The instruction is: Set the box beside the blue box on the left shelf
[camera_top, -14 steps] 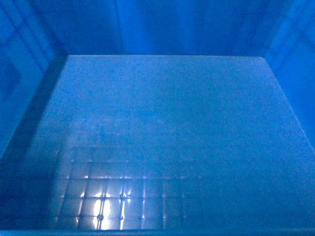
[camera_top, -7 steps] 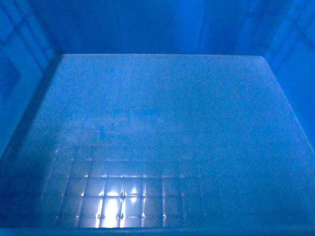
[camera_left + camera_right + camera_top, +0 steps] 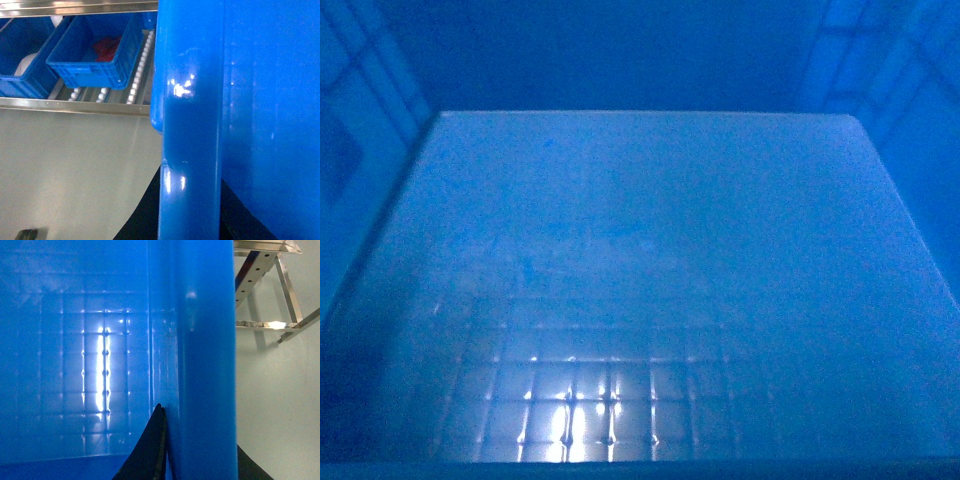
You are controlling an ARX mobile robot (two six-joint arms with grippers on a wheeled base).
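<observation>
The box (image 3: 640, 250), a big bright-blue crate, fills the head view; only its grid floor and inner walls show there. In the left wrist view its thick rim (image 3: 192, 150) runs between the dark fingers of my left gripper (image 3: 192, 200), which is shut on it. My right gripper (image 3: 200, 440) is shut on the opposite rim (image 3: 205, 365), one finger inside the crate and one outside. A blue box (image 3: 97, 55) holding something red sits on the left shelf's rollers (image 3: 105, 95), up and left of the held crate. The crate hangs above the floor, apart from the shelf.
A second blue box (image 3: 22, 50) stands left of the first on the same shelf. A steel shelf edge (image 3: 75, 105) runs along the front. A metal frame (image 3: 265, 290) stands right of the crate. Pale floor (image 3: 75, 175) lies below.
The bright glare on the crate's grid floor has slid to the right in the head view, and the light patches behind the far wall have shifted. Both grips hold as before.
</observation>
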